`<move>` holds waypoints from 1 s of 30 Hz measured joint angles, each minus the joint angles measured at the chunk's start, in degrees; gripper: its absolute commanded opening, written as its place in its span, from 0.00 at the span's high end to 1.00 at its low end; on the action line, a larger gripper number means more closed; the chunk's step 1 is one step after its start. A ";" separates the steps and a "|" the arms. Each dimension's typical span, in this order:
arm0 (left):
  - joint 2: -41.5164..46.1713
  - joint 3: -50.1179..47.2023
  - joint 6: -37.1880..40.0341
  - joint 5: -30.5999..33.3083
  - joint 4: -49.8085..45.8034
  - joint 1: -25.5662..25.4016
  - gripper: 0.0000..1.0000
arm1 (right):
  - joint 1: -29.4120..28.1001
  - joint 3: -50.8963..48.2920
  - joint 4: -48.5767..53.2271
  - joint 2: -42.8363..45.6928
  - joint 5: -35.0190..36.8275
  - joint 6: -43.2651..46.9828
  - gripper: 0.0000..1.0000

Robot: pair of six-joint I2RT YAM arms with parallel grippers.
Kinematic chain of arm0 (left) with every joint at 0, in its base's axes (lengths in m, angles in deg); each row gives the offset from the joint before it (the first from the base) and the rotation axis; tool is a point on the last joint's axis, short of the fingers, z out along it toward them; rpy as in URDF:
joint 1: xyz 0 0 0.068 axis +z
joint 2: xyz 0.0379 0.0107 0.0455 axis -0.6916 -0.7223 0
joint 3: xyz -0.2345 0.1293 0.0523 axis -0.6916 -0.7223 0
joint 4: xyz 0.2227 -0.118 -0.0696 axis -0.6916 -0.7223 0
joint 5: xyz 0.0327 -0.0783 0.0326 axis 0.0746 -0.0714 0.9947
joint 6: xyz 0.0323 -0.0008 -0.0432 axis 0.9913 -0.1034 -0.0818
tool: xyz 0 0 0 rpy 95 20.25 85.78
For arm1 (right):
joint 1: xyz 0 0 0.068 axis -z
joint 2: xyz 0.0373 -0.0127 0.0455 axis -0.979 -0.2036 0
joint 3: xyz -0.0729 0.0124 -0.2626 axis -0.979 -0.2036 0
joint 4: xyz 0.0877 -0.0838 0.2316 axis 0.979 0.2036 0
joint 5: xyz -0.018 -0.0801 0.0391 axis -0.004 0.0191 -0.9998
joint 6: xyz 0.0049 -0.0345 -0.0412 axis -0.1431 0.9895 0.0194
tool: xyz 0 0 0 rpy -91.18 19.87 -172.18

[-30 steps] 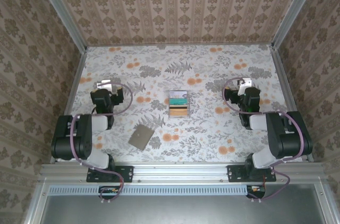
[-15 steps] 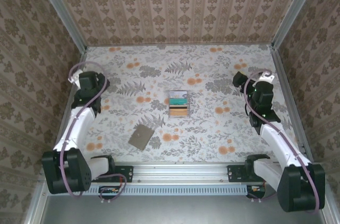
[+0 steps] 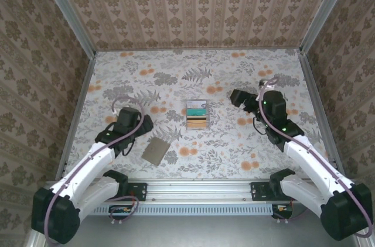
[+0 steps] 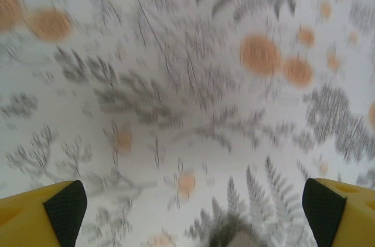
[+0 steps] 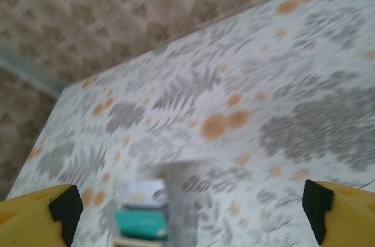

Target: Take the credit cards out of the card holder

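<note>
Nothing was out yet when we looked. The flat, thin, brown-rimmed card holder (image 3: 188,115) lay dead centre of the table. It had a pale plastic card (image 3: 195,104) at its 12 o'clock end, a teal-green plastic card (image 3: 197,110) mid-way and a gold-tan plastic card (image 3: 197,122) at 6 o'clock, all tucked in as far as we could tell.

The left claw (image 4: 193,212) stood wide and empty between 8 and 9 o'clock of the holder, apart from it. The right claw (image 5: 192,209) was just as wide and empty at about 2 o'clock.

Our take on doing this well: pin the holder at a bare end with one claw. Then have the other pinch a card's exposed edge and draw it along the pocket, not upward. The holder looked light, so we reckoned it'd slide or lift with the card otherwise.

A flat taupe-brown square (image 3: 156,151) lay between 7 and 8 o'clock of the holder, and we couldn't tell what it was.

The white floral tabletop (image 3: 246,71), grey ferns and orange blooms, was boxed in by brown damask-patterned walls (image 3: 193,7), with an aluminium rail (image 3: 199,188) at 6 o'clock.
</note>
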State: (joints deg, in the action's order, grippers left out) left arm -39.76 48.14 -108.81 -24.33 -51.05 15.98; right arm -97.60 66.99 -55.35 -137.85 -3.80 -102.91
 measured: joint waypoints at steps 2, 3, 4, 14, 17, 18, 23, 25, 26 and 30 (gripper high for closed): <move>-0.28 -1.14 -1.46 -0.33 -1.05 -3.72 0.01 | -4.11 0.04 1.79 -0.02 0.00 -0.17 0.00; -0.37 -1.75 -2.10 -0.76 -1.11 -4.70 0.01 | -5.70 0.04 2.69 -0.02 0.00 -0.17 0.00; -0.52 -2.51 -2.84 -1.27 -1.16 -5.77 0.01 | -7.80 0.04 3.63 -0.02 0.04 -0.15 0.00; -2.49 -6.51 -8.07 -5.03 -1.16 -14.99 0.06 | -21.99 0.09 11.52 -2.32 3.17 -0.37 0.00; -3.10 -6.34 -8.07 -3.76 -2.08 -18.32 0.08 | -23.50 0.09 12.48 -2.34 4.44 -0.39 0.00; -3.30 -6.29 -8.09 -3.23 -2.43 -19.17 0.09 | -23.91 0.09 12.57 -2.34 4.68 -0.37 0.00; -5.95 -6.73 -10.71 -3.13 -0.76 -21.88 0.11 | -25.42 0.13 12.98 -2.34 6.14 -0.39 0.00; -7.41 -6.80 -12.76 -2.97 1.03 -23.98 0.11 | -25.55 0.13 13.14 -2.32 6.34 -0.39 0.00; -8.24 -6.62 -13.70 -2.14 1.57 -25.44 0.11 | -25.57 0.13 13.27 -2.27 6.36 -0.37 0.00; -12.94 -4.00 -16.92 -1.07 3.67 -30.88 0.09 | -25.70 0.13 13.42 -2.01 6.75 -0.37 0.00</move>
State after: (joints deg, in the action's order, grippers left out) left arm -52.70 44.14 -125.73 -25.40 -47.38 -14.90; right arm -123.31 67.12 -41.93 -139.86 2.96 -103.29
